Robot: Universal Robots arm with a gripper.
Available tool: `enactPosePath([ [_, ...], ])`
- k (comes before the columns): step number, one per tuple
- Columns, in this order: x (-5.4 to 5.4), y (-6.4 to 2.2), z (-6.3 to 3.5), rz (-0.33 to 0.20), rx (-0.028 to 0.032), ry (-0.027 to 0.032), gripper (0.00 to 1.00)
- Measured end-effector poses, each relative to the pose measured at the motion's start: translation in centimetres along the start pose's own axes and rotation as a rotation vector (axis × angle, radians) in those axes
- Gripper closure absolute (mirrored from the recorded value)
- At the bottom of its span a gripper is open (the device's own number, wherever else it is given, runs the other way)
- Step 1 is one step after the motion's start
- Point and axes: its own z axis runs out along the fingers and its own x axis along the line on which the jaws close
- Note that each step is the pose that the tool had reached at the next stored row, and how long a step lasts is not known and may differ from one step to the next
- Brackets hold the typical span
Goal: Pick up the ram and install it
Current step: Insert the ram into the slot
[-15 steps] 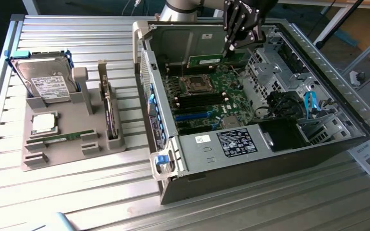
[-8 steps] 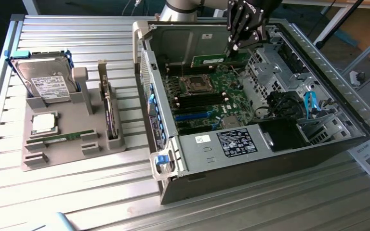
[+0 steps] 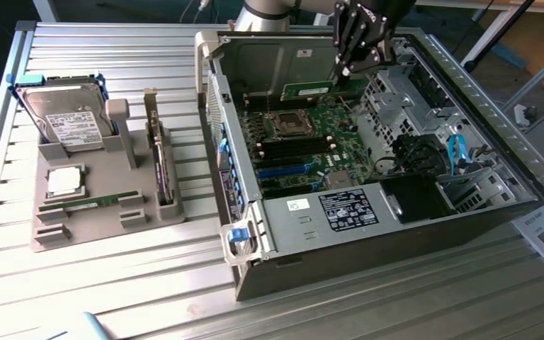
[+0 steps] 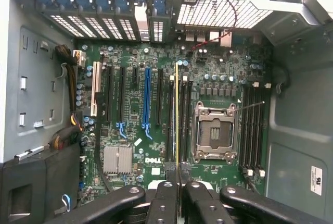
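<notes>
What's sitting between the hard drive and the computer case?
An expansion card, standing on edge in the grey holder, between the hard drive and the case; seen in the exterior view.

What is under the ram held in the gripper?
The motherboard, with black slots beside the empty processor socket. The ram, seen edge-on, covers the strip right below it, so which slot it is over cannot be told.

The gripper point(image 4: 177, 185) jaws pinch the ram point(image 4: 177, 114) edge-on. It hangs over the motherboard point(image 4: 130, 130), beside the empty processor socket point(image 4: 215, 133).
</notes>
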Motion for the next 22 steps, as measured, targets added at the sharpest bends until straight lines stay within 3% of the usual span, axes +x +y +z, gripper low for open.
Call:
enactPosePath([
  [22, 0.1, -0.23, 2.40, 0.000, 0.0001, -0.0005, 0.88],
])
